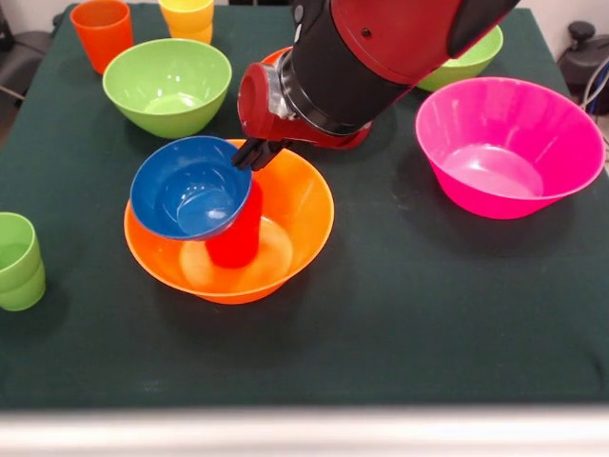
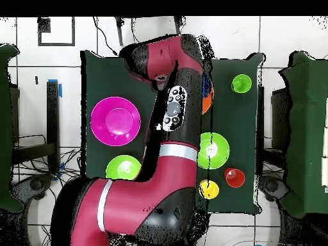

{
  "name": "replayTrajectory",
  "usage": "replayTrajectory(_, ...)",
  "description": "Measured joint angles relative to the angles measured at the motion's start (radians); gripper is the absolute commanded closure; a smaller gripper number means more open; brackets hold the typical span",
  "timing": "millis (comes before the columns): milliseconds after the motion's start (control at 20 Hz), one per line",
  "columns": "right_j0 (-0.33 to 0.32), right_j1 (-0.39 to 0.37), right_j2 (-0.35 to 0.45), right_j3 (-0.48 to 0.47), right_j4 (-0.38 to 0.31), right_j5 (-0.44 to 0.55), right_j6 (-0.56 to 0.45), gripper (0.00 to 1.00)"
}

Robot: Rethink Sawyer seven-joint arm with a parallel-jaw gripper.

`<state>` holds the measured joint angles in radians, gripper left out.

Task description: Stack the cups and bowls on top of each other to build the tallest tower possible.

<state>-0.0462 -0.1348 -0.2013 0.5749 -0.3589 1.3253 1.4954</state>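
The large orange bowl (image 1: 297, 205) stands at the table's middle. A red cup (image 1: 238, 240) stands inside it. The small blue bowl (image 1: 188, 187) is held over the cup, tilted toward the camera. My gripper (image 1: 251, 152) comes down from the arm and is shut on the blue bowl's far right rim. Light green cups (image 1: 19, 262), nested, stand at the left edge; they also show in the overhead view (image 2: 241, 83). In the overhead view the arm hides the gripper and most of the orange bowl (image 2: 207, 102).
A light green bowl (image 1: 166, 86), an orange cup (image 1: 102, 33) and yellow cups (image 1: 187, 17) stand at the back left. The large pink bowl (image 1: 509, 143) is at the right. A second light green bowl (image 1: 473, 59) and a red-orange bowl (image 1: 276, 57) are partly behind the arm.
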Motion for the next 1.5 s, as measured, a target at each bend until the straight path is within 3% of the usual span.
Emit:
replayTrajectory(1000,0.055,-0.011,-0.004,0.025,0.026,0.0,0.007,1.0)
replayTrajectory(1500,0.07,-0.019,-0.05,0.046,0.026,0.0,0.007,1.0)
